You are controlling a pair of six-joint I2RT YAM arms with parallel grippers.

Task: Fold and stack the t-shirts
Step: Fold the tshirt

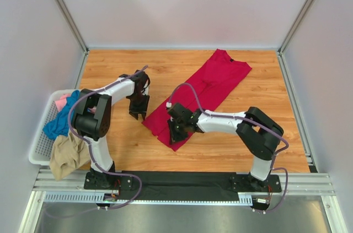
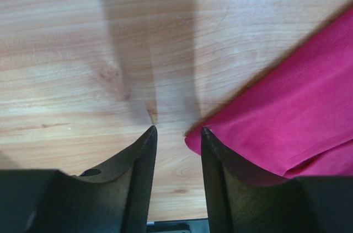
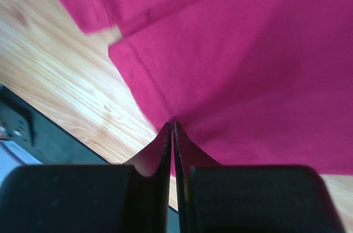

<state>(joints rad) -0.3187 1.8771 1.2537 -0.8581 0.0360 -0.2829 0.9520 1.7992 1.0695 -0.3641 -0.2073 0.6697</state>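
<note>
A: Progress so far, as you read it?

B: Early. Only the red t-shirt [image 1: 212, 81] is out on the table [image 1: 246, 155]. It lies as a long narrow strip running diagonally, collar end at the far right and hem end near the arms. I judge its sides are already folded in lengthwise.

A: And the grippers?

B: The right gripper [image 1: 175, 132] sits at the hem end with its fingers pressed together on the edge of the red cloth. As far as the wrist view shows, that is a pinch on the hem. The left gripper [image 1: 138, 114] hovers just beside the strip's other near corner. Its fingers [image 2: 146, 150] stand moderately apart with the tip of the red cloth's corner showing between them, holding nothing.

A: What is left?

B: Most of it. The strip needs folding end to end, probably hem toward collar. The teal t-shirt [image 1: 55, 125], pink t-shirt [image 1: 62, 101] and tan t-shirt [image 1: 67, 158] are bunched unfolded in the white basket [image 1: 38, 145] at the left edge, the tan one hanging over its near rim. No stack exists yet.
</note>
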